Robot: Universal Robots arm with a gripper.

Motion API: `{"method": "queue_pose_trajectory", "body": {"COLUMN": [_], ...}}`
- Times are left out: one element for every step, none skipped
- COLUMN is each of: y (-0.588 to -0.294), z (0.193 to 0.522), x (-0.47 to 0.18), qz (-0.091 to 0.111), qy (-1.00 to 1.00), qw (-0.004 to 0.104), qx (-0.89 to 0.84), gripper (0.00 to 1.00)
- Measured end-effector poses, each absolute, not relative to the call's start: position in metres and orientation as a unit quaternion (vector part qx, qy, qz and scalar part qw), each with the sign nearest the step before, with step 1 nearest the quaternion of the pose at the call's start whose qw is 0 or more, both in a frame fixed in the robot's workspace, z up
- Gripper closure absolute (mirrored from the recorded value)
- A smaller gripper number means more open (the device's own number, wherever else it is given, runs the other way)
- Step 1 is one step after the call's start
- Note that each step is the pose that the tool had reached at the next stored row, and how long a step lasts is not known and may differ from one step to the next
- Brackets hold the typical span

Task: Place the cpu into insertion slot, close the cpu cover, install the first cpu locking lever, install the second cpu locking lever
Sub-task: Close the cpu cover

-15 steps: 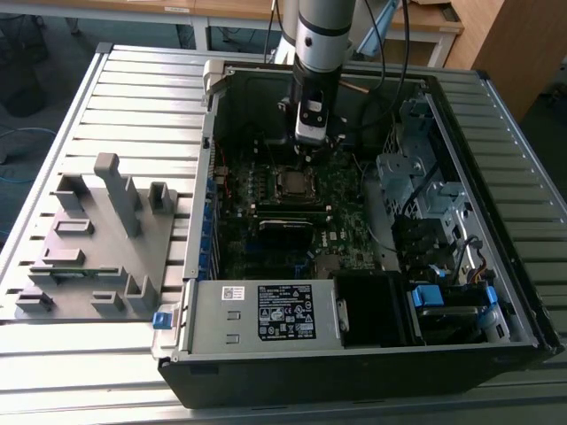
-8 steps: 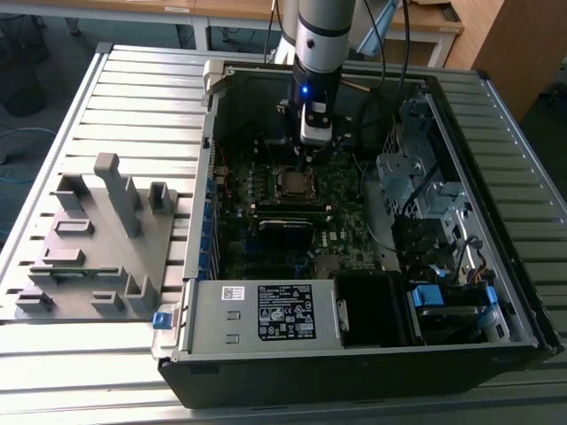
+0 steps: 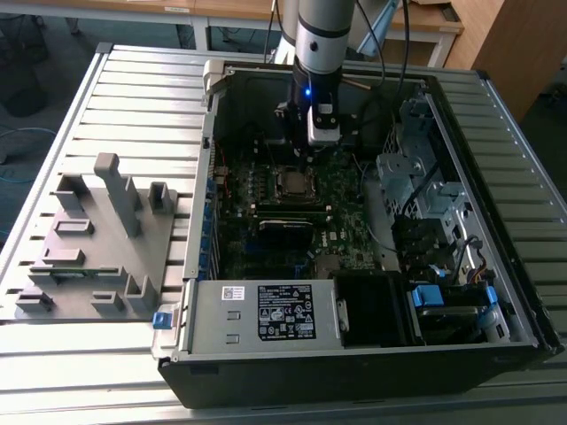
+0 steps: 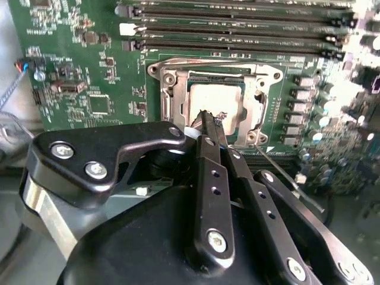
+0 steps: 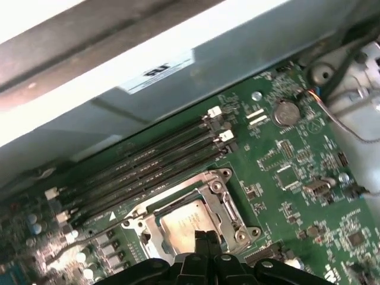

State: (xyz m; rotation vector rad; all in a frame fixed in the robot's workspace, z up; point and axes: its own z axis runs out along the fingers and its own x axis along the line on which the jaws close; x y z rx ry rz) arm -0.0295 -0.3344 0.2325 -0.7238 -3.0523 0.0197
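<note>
Item: black two-finger gripper (image 4: 208,117). Fingers pressed together, with nothing you can see between them; tips at the edge of the small square silver-rimmed insertion slot (image 4: 169,98).
Item: flat silver-grey square cpu (image 4: 217,98). You find it seated inside that slot, framed by the thin silvery cpu cover (image 4: 261,110).

Exterior view: high, angled down on computer case (image 3: 354,376); both wrist views: close over insertion slot (image 4: 161,83) (image 5: 229,208)

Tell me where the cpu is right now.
In the second wrist view the cpu sits in the insertion slot, beside the long black memory slots, with the gripper tips over one of its edges.
</note>
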Motion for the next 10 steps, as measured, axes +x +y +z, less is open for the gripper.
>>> {"method": "queue_pose_trajectory", "body": {"y": [-0.3344,-0.3344,-0.3344,-0.3344,-0.3344,-0.3344,-0.3344,-0.3344,-0.3344,-0.3344], "z": [0.2324,0.2322,0.2321,0.2319,0.2317,0.2316,0.2313,0.2311,0.231,0.2307], "x": [-0.0295,-0.0295,-0.0295,-0.0295,-0.0295,-0.0295,-0.0295,-0.0295,-0.0295,-0.0295], "qz": [0.006,0.006,0.006,0.006,0.006,0.006,0.006,0.006,0.006,0.006], "qy": [-0.975,-0.977,-0.979,-0.981,-0.982,-0.984,-0.986,-0.987,-0.988,-0.99], "qw": [0.002,0.002,0.002,0.002,0.002,0.002,0.002,0.002,0.002,0.002], "qx": [-0.222,-0.213,-0.204,-0.195,-0.186,-0.177,-0.169,-0.16,-0.151,-0.143], "gripper": [0.9,0.9,0.9,0.9,0.9,0.9,0.9,0.9,0.9,0.9]}}
